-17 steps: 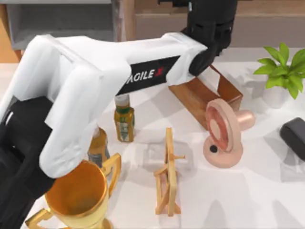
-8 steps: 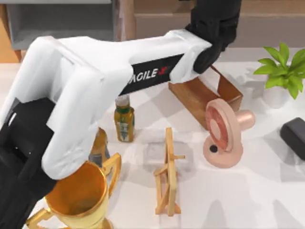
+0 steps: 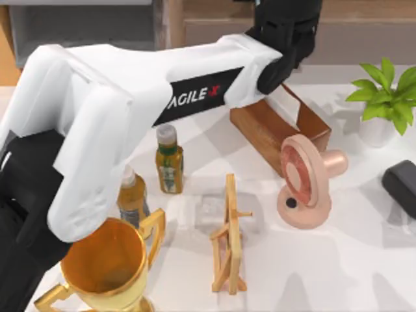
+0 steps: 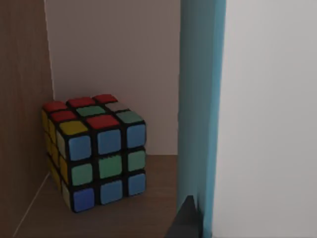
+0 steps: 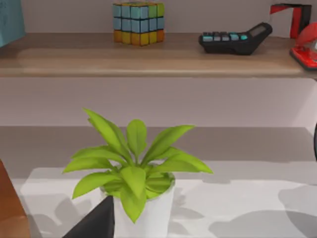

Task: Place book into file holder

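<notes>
The left arm [image 3: 149, 110] reaches across the table from the near left corner up to the far edge, its black wrist over the back end of the brown file holder [image 3: 276, 133]. In the left wrist view the book [image 4: 200, 114] stands upright right in front of the camera, teal spine facing us, and a dark fingertip [image 4: 185, 223] pokes up against its lower edge. The left gripper appears clamped on the book, though the jaws themselves are mostly hidden, so that is a fair reading rather than a clear sight. Beyond the book sits a Rubik's cube [image 4: 94, 151] on the wooden shelf [image 4: 148, 198], tucked against the shelf's side wall, with a strip of open shelf between the cube and the book.

A shelf compartment [image 3: 84, 32] shows at the far left corner of the top view, grey walls open toward us, well apart from the wrist. On the table a grey-capped bottle [image 3: 169, 159], a gold trophy [image 3: 107, 266], a wooden stand [image 3: 229, 237] and a pink fan [image 3: 305, 179] crowd the middle.

From the right wrist view, a potted plant [image 5: 136, 173] stands close ahead, with a calculator [image 5: 235, 39] on the shelf behind; I can't tell how the right jaws are set.
</notes>
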`<state>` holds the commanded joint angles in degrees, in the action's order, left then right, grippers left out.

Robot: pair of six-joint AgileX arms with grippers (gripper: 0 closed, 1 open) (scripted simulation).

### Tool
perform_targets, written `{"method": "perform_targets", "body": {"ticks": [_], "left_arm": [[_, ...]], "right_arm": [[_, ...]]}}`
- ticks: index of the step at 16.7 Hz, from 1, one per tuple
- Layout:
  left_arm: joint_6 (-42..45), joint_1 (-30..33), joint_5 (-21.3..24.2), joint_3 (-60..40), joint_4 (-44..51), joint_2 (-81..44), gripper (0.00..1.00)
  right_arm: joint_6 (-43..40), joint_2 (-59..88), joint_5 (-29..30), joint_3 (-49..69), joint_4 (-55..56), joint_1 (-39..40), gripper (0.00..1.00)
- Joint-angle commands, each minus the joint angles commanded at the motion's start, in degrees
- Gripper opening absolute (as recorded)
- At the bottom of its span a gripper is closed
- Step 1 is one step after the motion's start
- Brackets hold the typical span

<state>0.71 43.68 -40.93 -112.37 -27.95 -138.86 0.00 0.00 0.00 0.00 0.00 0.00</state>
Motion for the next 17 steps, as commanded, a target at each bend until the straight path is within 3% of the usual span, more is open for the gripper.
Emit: {"method": "perform_targets", "body": {"ticks": [3, 6, 10, 17], "left_arm": [[0.5, -0.2, 0.3, 0.0, -0.1, 0.1, 0.00], [4.0, 0.0, 4.2, 2.4, 0.3, 2.3, 0.00], [10.7, 1.6, 14.2, 13.2, 0.1, 10.4, 0.00], [26.2, 2.5, 33.4, 43.4, -1.1, 35.4, 0.00]], "right_arm": [[0.0, 0.0, 0.0, 0.0, 0.0, 0.0, 1.00], [0.0, 0.0, 0.0, 0.0, 0.0, 0.0, 1.00], [0.0, 0.0, 0.0, 0.0, 0.0, 0.0, 1.00], [0.0, 0.0, 0.0, 0.0, 0.0, 0.0, 1.00]]}}
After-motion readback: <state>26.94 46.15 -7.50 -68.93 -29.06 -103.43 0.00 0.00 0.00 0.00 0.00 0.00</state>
